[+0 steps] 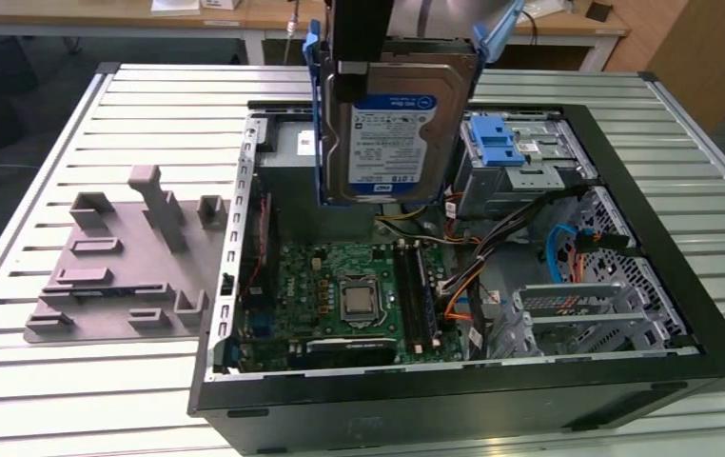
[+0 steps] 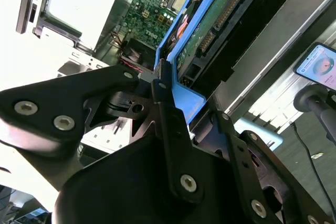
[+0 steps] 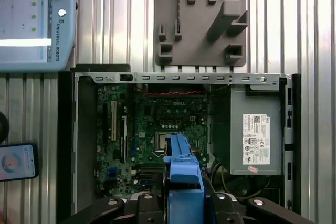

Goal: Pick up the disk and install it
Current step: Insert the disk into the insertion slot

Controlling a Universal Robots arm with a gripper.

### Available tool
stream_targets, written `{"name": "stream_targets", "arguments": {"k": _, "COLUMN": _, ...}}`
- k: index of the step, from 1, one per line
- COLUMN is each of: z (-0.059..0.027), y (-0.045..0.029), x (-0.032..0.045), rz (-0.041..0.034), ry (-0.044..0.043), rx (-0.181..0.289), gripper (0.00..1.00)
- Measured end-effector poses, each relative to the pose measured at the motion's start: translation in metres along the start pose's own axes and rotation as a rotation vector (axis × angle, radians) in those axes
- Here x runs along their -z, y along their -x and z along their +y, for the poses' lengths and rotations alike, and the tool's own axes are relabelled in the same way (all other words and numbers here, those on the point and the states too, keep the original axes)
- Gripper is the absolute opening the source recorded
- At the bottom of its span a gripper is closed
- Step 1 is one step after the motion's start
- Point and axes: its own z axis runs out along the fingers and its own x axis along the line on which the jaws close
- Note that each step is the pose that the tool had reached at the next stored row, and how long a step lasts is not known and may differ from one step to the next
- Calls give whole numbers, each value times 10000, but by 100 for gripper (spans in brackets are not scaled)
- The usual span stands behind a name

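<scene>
Hold confirmed: our black gripper [image 2: 184, 98] clamps the flat silver-grey, blue-framed disk [image 1: 395, 124] upright above the open black computer case [image 1: 464, 405].

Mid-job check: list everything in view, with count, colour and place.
disk: one, silver-grey, blue carrier; held on edge above the case.
computer case: one, black; open, on the table.
motherboard: one, green; inside the case.
drive cage: one, grey, blue latch; in the case, exterior view's right of the disk.
power supply box: one, grey, white sticker; in the case.
fixture plate: one, grey; on the table, exterior view's left of the case.
table: one, pale slatted metal.
pendant: one, pale, red button; on the table beside the case.
phone: one, dark; on the table.
pincer: one, black; shut on the disk's blue carrier.
</scene>
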Motion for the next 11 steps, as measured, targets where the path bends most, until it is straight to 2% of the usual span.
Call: {"name": "stream_targets", "arguments": {"k": 11, "z": -1, "y": -101, "x": 1, "rz": 2, "ry": 1, "rx": 0, "gripper": 36}}
